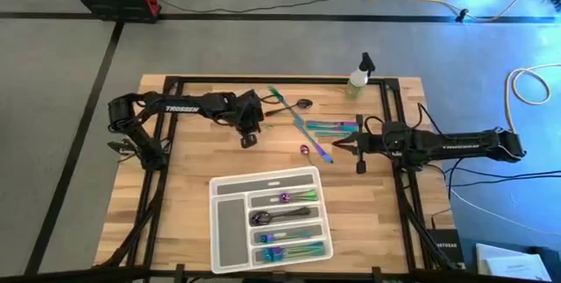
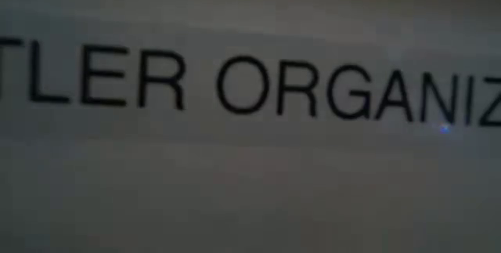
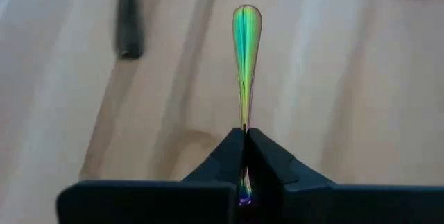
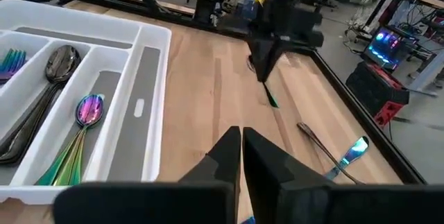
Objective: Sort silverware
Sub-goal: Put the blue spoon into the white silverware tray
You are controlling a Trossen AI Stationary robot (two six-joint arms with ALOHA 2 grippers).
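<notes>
On the wooden surface (image 1: 184,187): loose slim iridescent and dark metal silverware (image 1: 320,128) lies scattered near the far edge, between the two arms; one small iridescent piece (image 1: 305,150) sits apart, nearer the tray.
Tray: the translucent white compartment tray (image 1: 226,230) stands at the near side, already holding several iridescent and dark pieces in its slots.
Left gripper (image 3: 244,135): clamped on the thin neck of an iridescent green-gold utensil handle (image 3: 246,40), held above the bare wood, left of the loose pile.
Right gripper (image 4: 241,139): fingers pressed together with nothing seen between them, hovering just beside the loose pile.
Step in hand: judged as carrying one picked piece toward the tray.
Next move: likely calls for swinging the left arm to the matching slot, aligning the handle with it, then letting go.
Wrist views: the left shows the grasp itself, which the high view cannot; the right shows spoons in the tray.
Low view: blocked by printed lettering, no scene visible.
Also present: a small clear spray bottle (image 1: 358,76) at the far edge.
</notes>
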